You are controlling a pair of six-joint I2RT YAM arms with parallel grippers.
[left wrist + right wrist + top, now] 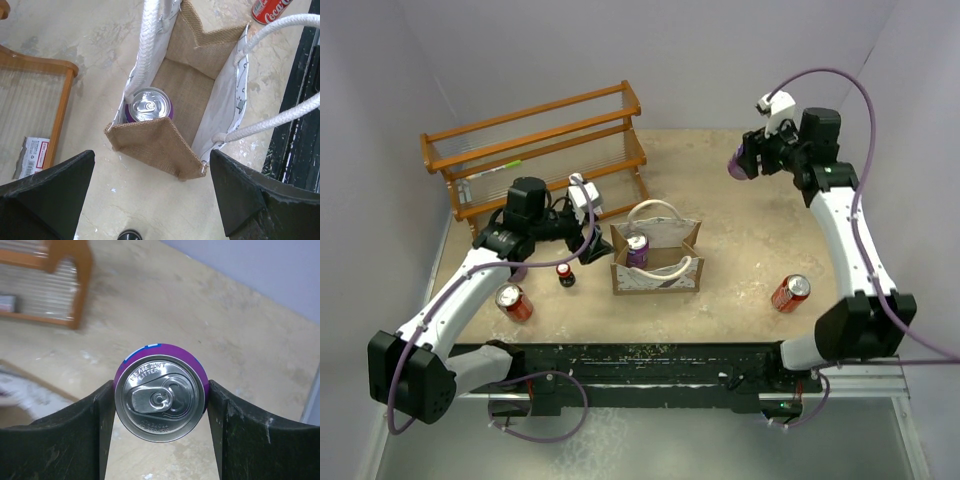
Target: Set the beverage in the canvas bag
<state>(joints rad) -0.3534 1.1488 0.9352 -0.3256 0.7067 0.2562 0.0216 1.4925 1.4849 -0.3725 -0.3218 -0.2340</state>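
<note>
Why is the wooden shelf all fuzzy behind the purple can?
Right wrist view: the camera is moving fast along with the close purple can, so the far wooden shelf blurs; left wrist view: the can lid in the canvas bag glints bright; top external view: everything fairly sharp.

You can read the Coca-Cola script on the red can (268, 10); embossing on the lid of the purple can (160, 397) seems to say "don't litter".

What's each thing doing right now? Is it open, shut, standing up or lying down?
Bag: open, upright, one can inside.
Can in bag: standing.
Held can: gripped, unopened.
Left red can: standing.
Right red can: standing.
Bottle: standing.
Left hand: open, empty.
Right hand: shut on held can.
</note>
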